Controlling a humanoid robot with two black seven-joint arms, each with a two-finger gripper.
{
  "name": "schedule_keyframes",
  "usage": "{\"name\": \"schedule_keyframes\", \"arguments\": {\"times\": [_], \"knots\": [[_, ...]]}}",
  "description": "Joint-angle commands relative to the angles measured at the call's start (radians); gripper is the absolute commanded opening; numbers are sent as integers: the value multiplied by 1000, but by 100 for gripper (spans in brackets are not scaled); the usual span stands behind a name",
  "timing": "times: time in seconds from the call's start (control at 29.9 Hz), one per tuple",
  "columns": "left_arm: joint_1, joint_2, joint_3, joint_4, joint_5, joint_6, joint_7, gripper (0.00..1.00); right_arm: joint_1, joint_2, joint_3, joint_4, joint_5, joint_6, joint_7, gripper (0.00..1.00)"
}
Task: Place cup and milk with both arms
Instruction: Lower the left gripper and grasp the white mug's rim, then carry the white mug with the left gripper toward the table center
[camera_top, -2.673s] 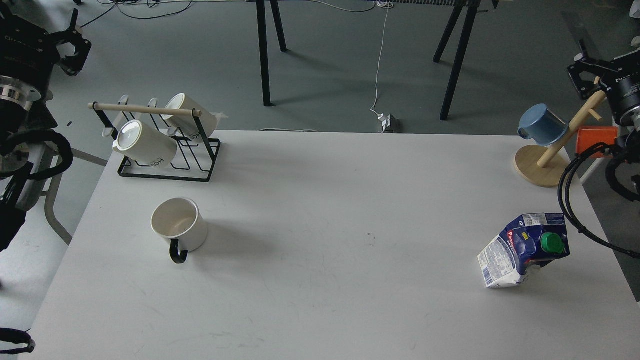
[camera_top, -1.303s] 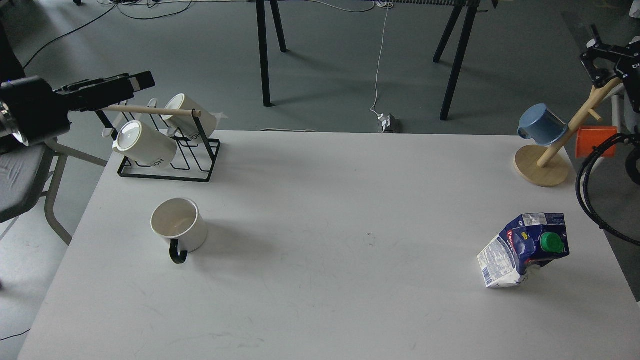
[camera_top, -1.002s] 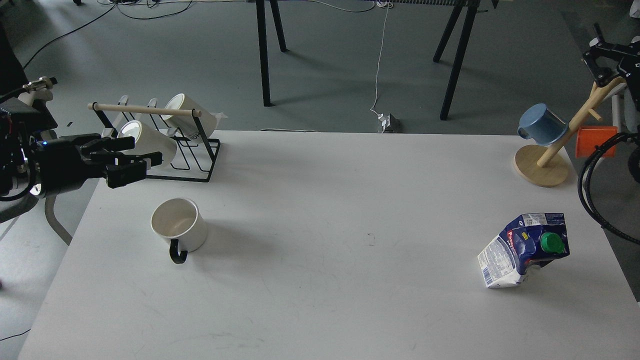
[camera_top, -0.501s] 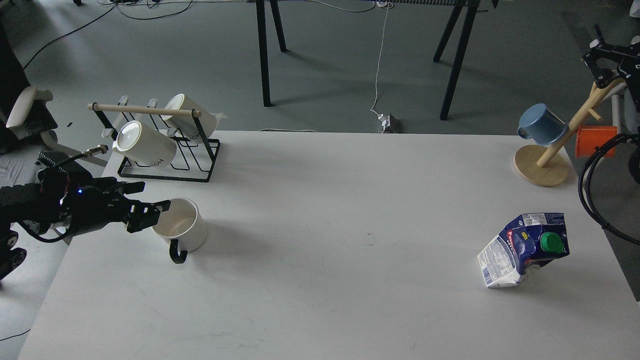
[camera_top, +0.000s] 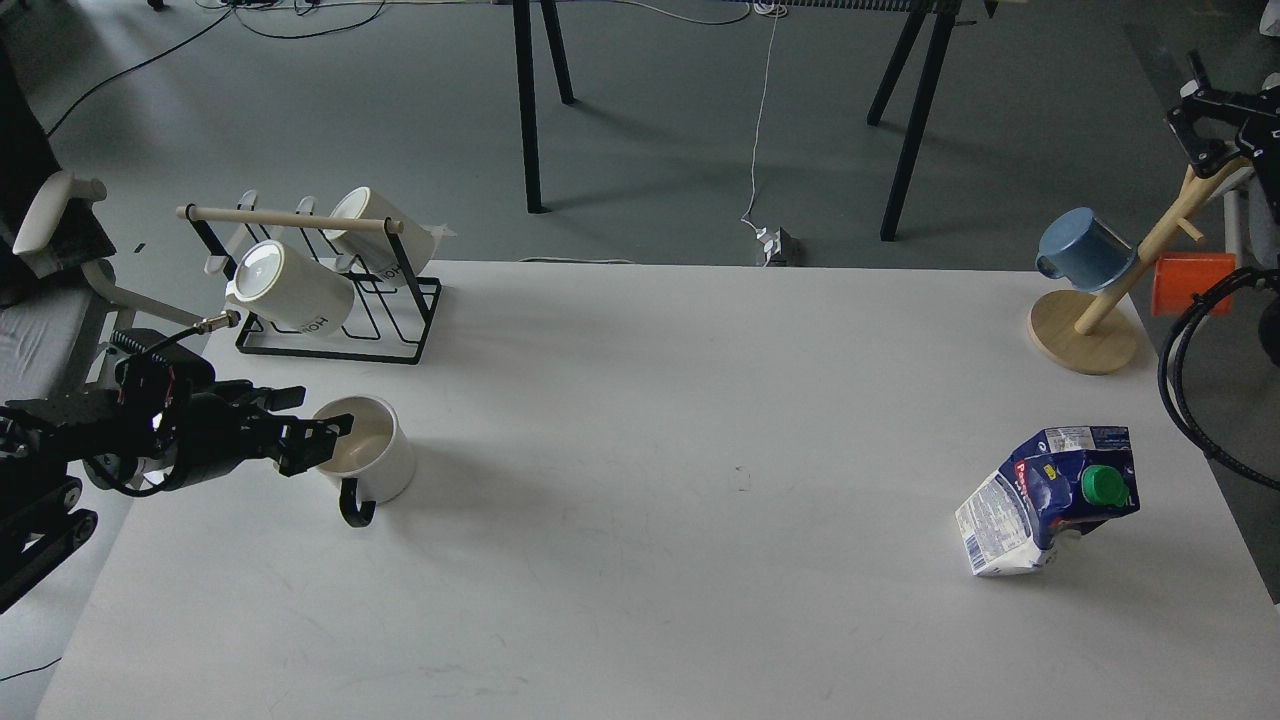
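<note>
White rectangular worktop (camera_top: 640, 400). White ceramic cup with black handle and cream interior (camera_top: 365, 462): upright, near the left edge, handle toward the viewer. Left gripper (camera_top: 315, 430): black, at the cup's left rim, fingers (camera_top: 322, 437) spread apart, one over the mouth; contact cannot be told. Dented dark blue and white milk carton with green screw cap (camera_top: 1050, 498): upright, near the right edge, well apart from the cup. Right gripper (camera_top: 1205, 125): off the worktop at upper right, beside a wooden mug tree (camera_top: 1105, 300); finger state cannot be told. Black wire rack with two lettered white mugs (camera_top: 320, 290): rear left corner.
</note>
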Motion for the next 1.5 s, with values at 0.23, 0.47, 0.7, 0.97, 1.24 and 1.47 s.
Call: {"name": "schedule_keyframes", "arguments": {"times": [0.23,0.47,0.7,0.97,1.24,1.47], "knots": [[-1,8,56,12,4,18,-8,26,0,-9,0,0,-3,0,0,99],[-13,4,56,12,3,23,-10,5,-3,-16,0,0,-5,0,0,99],[-19,19,53,-72,4,26,-31,2,-4,-16,0,0,-5,0,0,99],[-65,48,53,-343,55,-36,-31,2,-6,-38,0,2,-3,0,2,99],[-142,-237,53,-538,64,-335,117,3,-6,-43,3,0,-5,0,2,99],[-136,-525,56,-457,64,-349,134,3,-4,-44,9,2,-5,0,2,99]]}}
